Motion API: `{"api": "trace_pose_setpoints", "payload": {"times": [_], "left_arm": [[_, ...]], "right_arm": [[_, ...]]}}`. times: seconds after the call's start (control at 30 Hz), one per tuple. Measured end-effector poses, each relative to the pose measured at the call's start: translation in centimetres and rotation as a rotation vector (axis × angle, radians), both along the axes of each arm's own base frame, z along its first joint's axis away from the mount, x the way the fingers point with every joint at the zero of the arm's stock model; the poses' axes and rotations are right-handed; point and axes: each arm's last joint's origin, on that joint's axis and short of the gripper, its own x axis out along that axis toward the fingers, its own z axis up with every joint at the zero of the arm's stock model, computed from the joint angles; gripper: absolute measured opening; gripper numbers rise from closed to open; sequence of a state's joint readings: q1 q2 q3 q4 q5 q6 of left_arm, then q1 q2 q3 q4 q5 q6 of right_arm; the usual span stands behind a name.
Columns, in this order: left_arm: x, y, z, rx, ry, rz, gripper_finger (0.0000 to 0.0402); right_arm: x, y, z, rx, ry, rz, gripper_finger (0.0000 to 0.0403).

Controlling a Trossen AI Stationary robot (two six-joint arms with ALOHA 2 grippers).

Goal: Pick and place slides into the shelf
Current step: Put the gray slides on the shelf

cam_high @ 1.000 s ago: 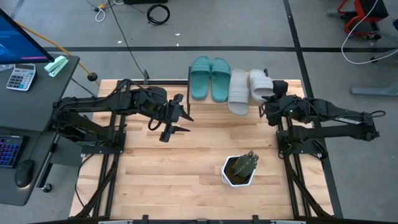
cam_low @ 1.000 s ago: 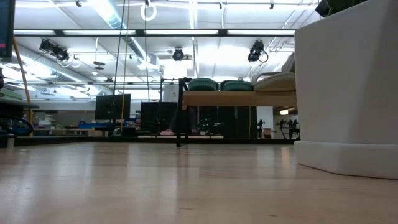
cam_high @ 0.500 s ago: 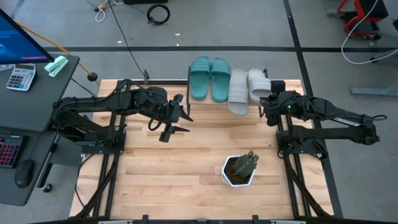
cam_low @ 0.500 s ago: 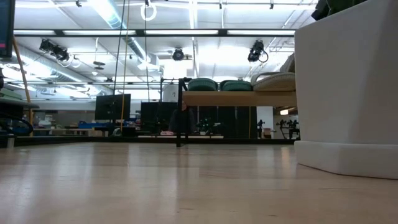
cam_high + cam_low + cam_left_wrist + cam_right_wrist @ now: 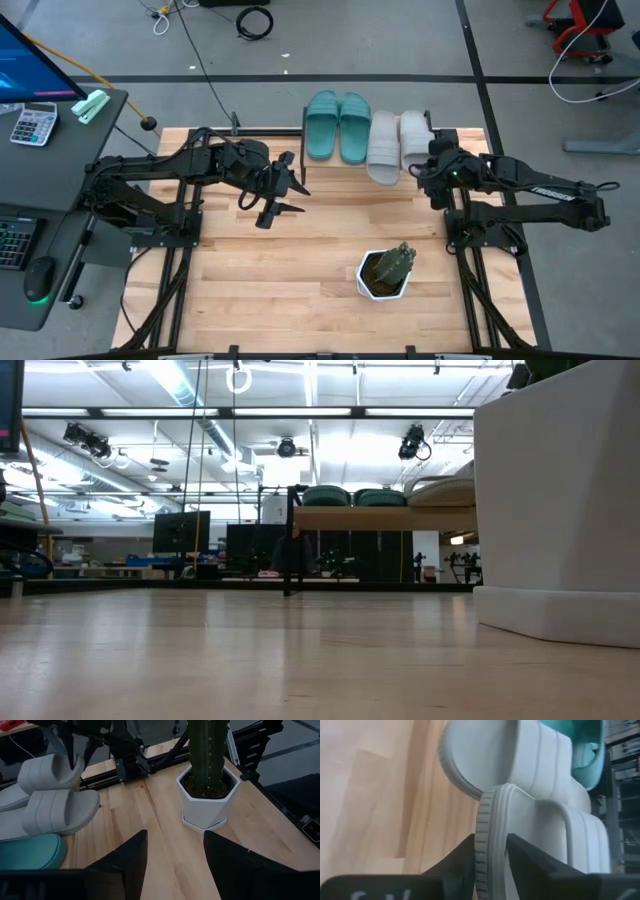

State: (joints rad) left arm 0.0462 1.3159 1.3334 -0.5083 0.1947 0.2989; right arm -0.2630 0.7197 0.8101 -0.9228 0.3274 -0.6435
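Four slides in a row on the shelf (image 5: 431, 122) at the table's far edge: two teal slides (image 5: 338, 124) side by side, then a grey slide (image 5: 384, 146) overhanging the shelf's front edge, then the outer grey slide (image 5: 413, 132) at the right end. Right gripper (image 5: 424, 168) at the near end of that outer grey slide; in the right wrist view, its sole rim (image 5: 485, 840) between the two dark fingers (image 5: 461, 857), jaws close around it, whether pressing or just loosened impossible to tell. Left gripper (image 5: 289, 186) over the bare wooden table (image 5: 300, 270), well apart from the shelf, jaws parted and empty. White pot (image 5: 381, 279) with a cactus near the table's front right. No readable writing anywhere. Only the low view shows the shelf's plank (image 5: 380, 517) from the side, teal slide ends above it, a workshop with ceiling lights behind. Grey floor, cables and a desk with a calculator (image 5: 34, 124) around the table.
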Motion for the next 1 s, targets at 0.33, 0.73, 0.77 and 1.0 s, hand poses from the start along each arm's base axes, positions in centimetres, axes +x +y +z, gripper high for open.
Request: {"api": "trace_pose_setpoints", "payload": {"times": [0.33,0.73,0.77,1.0], "left_arm": [[0.0,0.0,0.0,0.0,0.0,0.0,0.0203],[0.0,0.0,0.0,-0.001,0.0,0.0,0.0202],[0.0,0.0,0.0,-0.001,0.0,0.0,0.0203],[0.0,0.0,0.0,-0.001,0.0,0.0,0.02]], "right_arm": [[-0.29,0.21,-0.33,0.058,0.028,0.014,0.0167],[-0.72,0.54,0.62,0.131,0.017,0.032,0.0209],[-0.8,0.58,0.56,0.142,0.024,0.031,0.0209],[-0.95,0.65,0.41,0.176,0.03,0.009,0.021]]}}
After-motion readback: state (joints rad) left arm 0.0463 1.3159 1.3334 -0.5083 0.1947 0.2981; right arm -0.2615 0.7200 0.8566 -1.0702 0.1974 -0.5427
